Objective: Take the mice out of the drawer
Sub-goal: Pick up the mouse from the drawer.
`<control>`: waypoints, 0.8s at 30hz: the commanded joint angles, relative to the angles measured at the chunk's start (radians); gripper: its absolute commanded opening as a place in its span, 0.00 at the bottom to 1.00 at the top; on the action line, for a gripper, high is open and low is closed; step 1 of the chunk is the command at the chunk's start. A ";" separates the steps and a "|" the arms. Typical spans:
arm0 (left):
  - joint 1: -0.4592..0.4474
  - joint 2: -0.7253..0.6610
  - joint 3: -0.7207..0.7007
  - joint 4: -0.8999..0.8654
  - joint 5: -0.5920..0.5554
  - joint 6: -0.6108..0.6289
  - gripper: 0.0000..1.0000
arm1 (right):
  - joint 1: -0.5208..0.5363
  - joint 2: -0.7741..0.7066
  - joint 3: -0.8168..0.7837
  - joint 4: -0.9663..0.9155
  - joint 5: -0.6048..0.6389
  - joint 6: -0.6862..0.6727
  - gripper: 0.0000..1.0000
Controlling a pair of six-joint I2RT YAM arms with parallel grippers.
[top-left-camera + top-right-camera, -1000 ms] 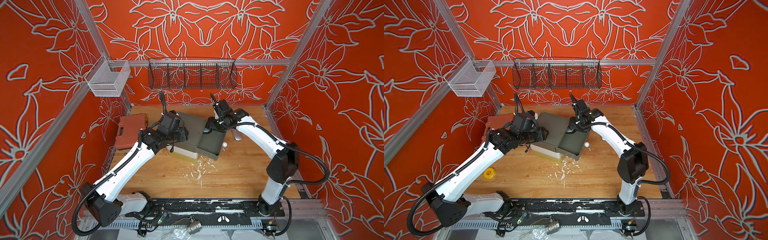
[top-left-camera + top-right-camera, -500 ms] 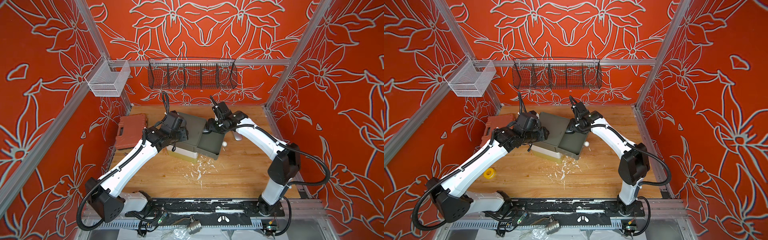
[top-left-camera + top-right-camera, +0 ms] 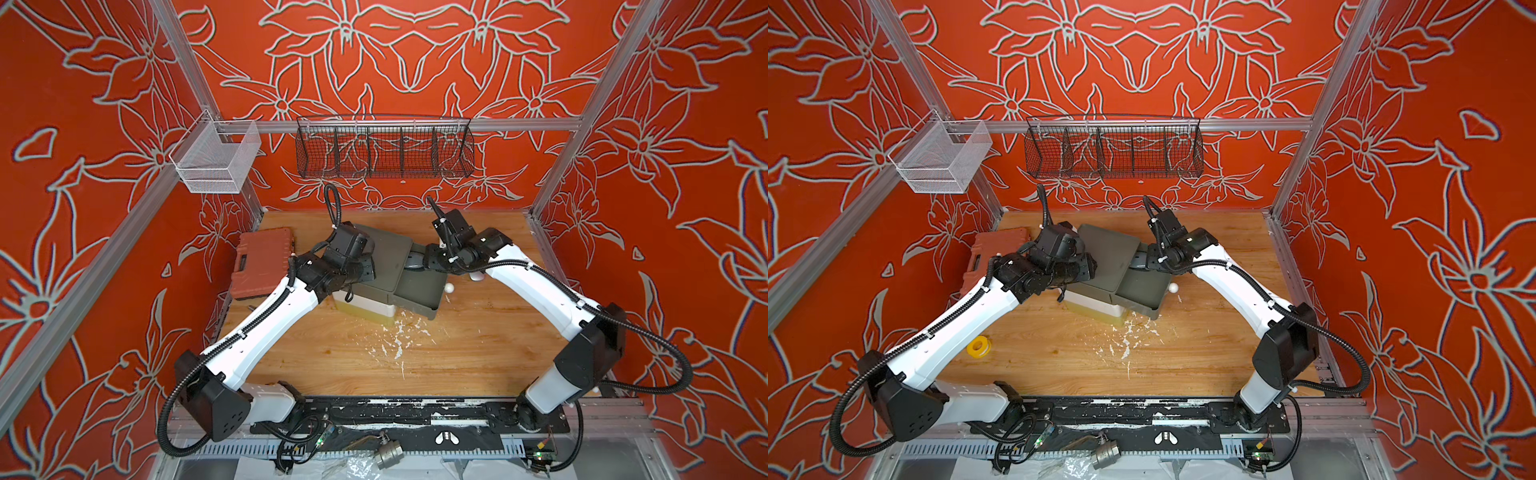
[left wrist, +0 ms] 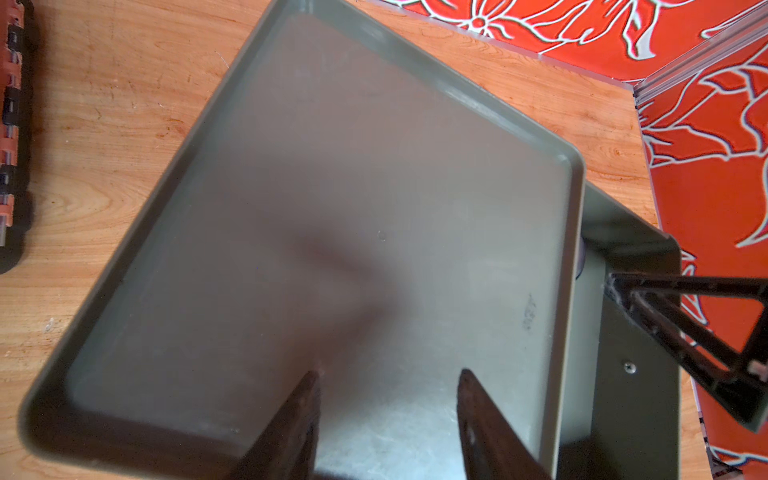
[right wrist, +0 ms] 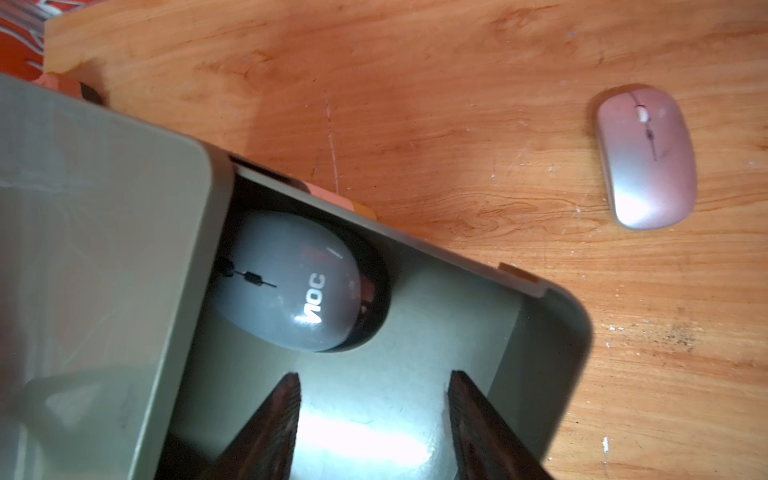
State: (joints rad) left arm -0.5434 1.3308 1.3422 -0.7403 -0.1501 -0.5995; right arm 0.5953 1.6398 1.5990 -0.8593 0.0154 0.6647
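Note:
A dark grey mouse (image 5: 291, 282) with a pale logo lies in the open olive drawer (image 5: 536, 332), its front end tucked under the cabinet top (image 5: 104, 232). My right gripper (image 5: 372, 374) hangs open over the drawer floor just short of this mouse, touching nothing. Both top views show the mouse (image 3: 412, 261) (image 3: 1136, 262) ahead of the right gripper (image 3: 428, 262). A silver mouse (image 5: 646, 156) rests on the wooden table beside the drawer. My left gripper (image 4: 387, 371) is open and empty above the cabinet's tray-like top (image 4: 332, 187) (image 3: 368, 268).
An orange tool case (image 3: 264, 266) lies left of the cabinet. A white box (image 3: 370, 309) sits under the cabinet, with white flakes (image 3: 395, 345) scattered in front. A yellow tape roll (image 3: 978, 347) lies under my left arm. A black wire basket (image 3: 384, 147) and a white mesh basket (image 3: 216, 162) hang on the rails.
My left arm has shifted slightly to the right over the cabinet top. My right gripper has stayed over the drawer near the grey mouse, its jaws a little narrower.

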 commanded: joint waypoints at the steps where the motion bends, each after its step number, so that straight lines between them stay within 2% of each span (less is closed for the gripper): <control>1: 0.003 -0.007 0.000 -0.011 -0.019 -0.016 0.51 | -0.003 0.045 0.091 -0.025 -0.044 -0.027 0.58; 6: 0.003 -0.009 -0.002 -0.009 -0.011 -0.013 0.52 | -0.008 0.119 0.154 -0.005 -0.077 -0.017 0.57; 15: 0.005 0.020 0.012 0.002 0.002 -0.008 0.51 | -0.017 0.235 0.268 -0.046 -0.028 -0.012 0.53; 24: 0.014 0.031 0.001 0.008 -0.018 -0.023 0.50 | -0.011 0.239 0.227 -0.088 0.019 -0.021 0.52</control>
State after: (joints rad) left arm -0.5369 1.3556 1.3422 -0.7383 -0.1490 -0.6037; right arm 0.5785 1.8801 1.8389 -0.9016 -0.0139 0.6468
